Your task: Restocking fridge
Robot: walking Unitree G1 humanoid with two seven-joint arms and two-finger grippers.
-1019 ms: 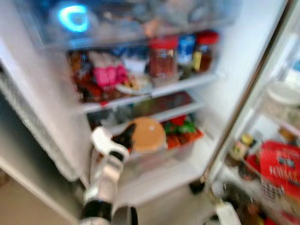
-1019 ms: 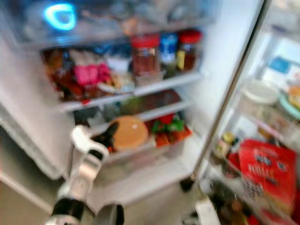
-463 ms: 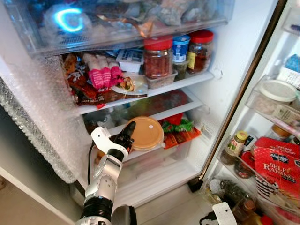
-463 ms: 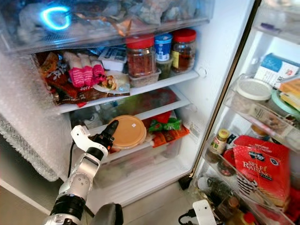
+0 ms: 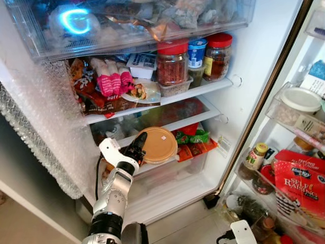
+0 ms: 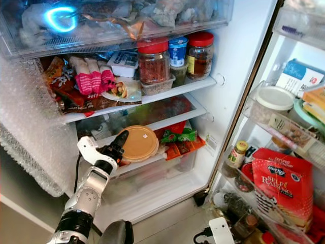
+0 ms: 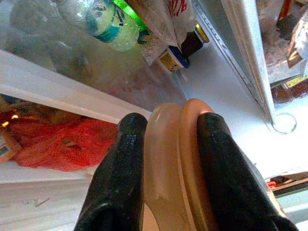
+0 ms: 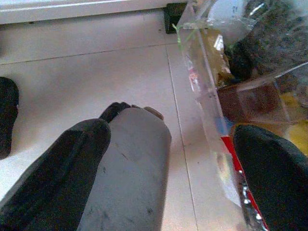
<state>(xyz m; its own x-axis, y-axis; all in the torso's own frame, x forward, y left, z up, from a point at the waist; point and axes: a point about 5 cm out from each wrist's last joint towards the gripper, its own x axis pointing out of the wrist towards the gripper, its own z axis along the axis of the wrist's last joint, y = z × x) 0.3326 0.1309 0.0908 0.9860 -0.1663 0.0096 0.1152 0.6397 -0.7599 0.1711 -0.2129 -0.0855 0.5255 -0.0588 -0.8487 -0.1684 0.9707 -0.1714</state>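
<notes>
Left gripper [image 7: 168, 139] clamps tan container [image 5: 159, 145] edge.

The round container [image 5: 159, 145] is held over the drawer [image 5: 167, 170], below the jar shelf [image 5: 203, 90].

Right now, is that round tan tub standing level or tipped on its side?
Tipped on edge. The tan tub shows its round lid facing outward, and the left gripper has its jaws shut across the tub's thickness, over the drawer.

The round container [image 5: 159, 145] looks like smooth tan plastic with a soft sheen. The fridge wall [image 5: 254, 61] is glossy white, the red-lidded jars [image 5: 171, 68] clear glass, the floor [image 8: 96, 72] pale matt tile.
</notes>
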